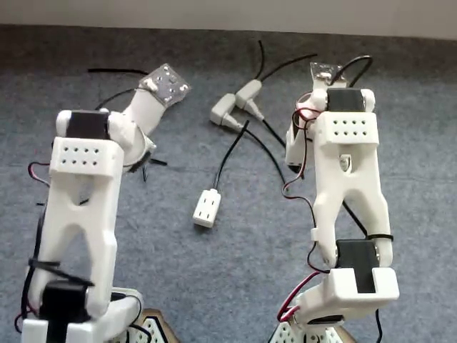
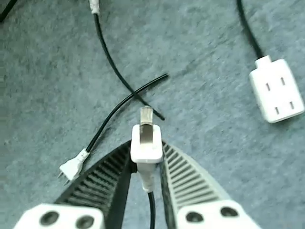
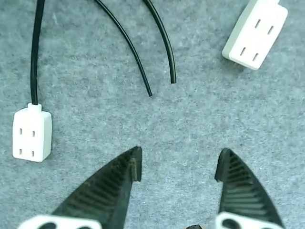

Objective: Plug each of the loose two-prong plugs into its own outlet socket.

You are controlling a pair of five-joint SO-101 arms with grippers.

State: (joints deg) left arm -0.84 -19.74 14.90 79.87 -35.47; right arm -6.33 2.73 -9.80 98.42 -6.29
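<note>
My left gripper [image 2: 146,152] is shut on a white two-prong plug [image 2: 146,142], prongs pointing away from me above the carpet. A second loose plug [image 2: 72,168] lies on the carpet close beside it, on a black cable. A white outlet socket [image 2: 277,95] lies farther off, its slots facing up. My right gripper [image 3: 178,164] hangs open over bare carpet with nothing between its fingers. Two white outlet sockets [image 3: 32,133] [image 3: 256,31] lie ahead of it, one to each side. In the high view one outlet socket [image 1: 207,208] lies between the arms.
Black cables cross the grey carpet [image 1: 235,264], and two cut cable ends [image 3: 162,88] lie ahead of the right gripper. Two white connector pieces [image 1: 235,106] rest at the back middle. The carpet's far edge meets a pale wall.
</note>
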